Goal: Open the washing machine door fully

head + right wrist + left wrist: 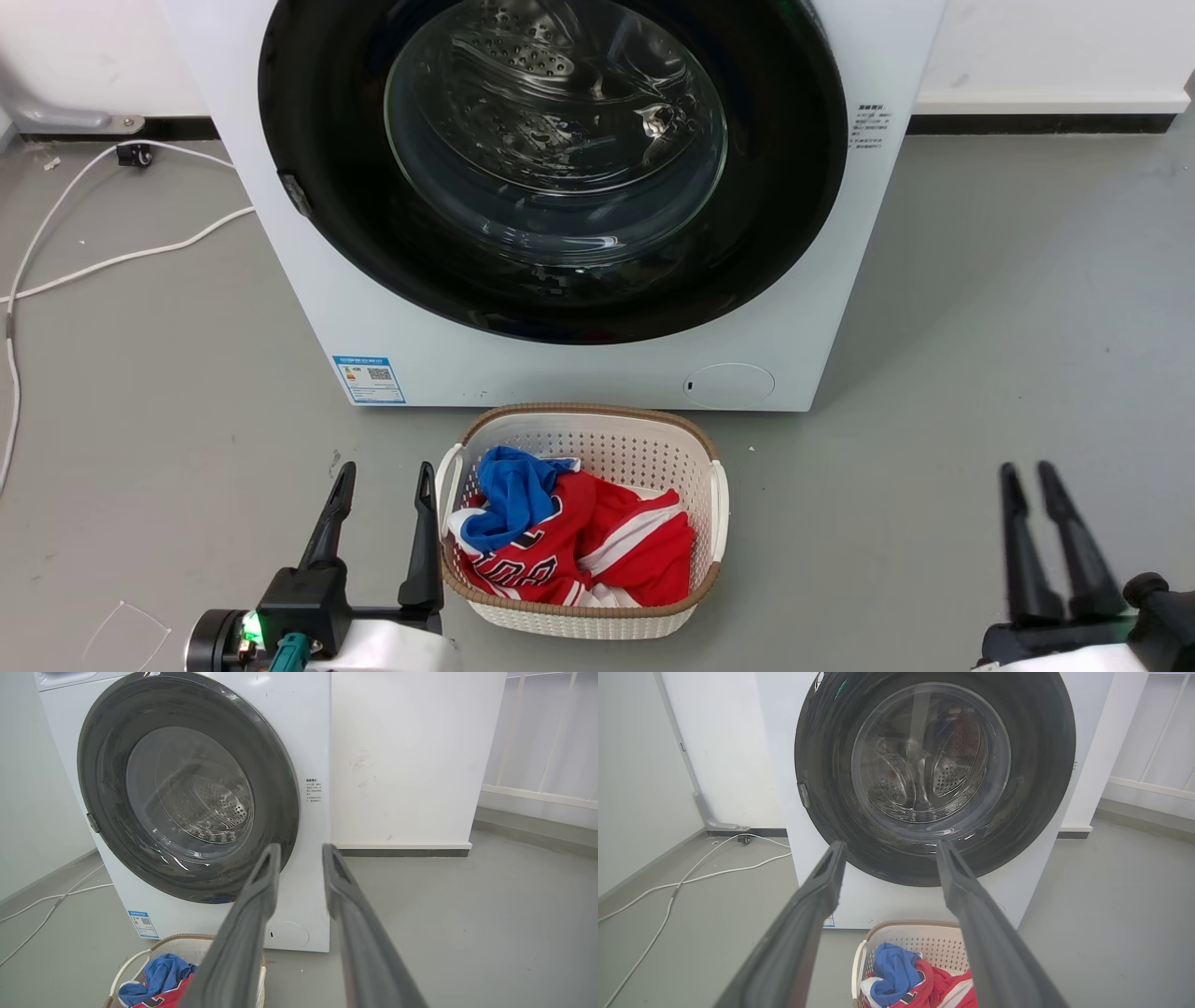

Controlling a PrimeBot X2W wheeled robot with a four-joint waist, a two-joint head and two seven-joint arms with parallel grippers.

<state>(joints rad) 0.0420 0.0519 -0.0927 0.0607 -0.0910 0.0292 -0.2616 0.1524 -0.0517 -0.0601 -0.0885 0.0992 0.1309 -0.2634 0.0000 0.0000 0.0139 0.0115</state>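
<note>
- While the washing machine door (555, 140) lies shut, flat against the front of the washing machine (579, 373), a laundry basket (588, 411) stands on the grey floor (980, 327) just in front of the machine, right below the door; it holds a red garment (616, 541) and a blue one (513, 495).
- A white cable (112, 257) trails over the floor on the machine's left side, well apart from the basket; a blue label (369, 379) and a small round flap (728, 385) sit low on the machine's front.
- The left gripper (387, 471) hangs just beside the basket's left rim, fingers spread wide, holding nothing; whether one finger touches the rim I cannot tell.
- The right gripper (1026, 469) hangs over bare floor, well to the right of the basket; its fingers stand a narrower gap apart, with nothing between them.
</note>
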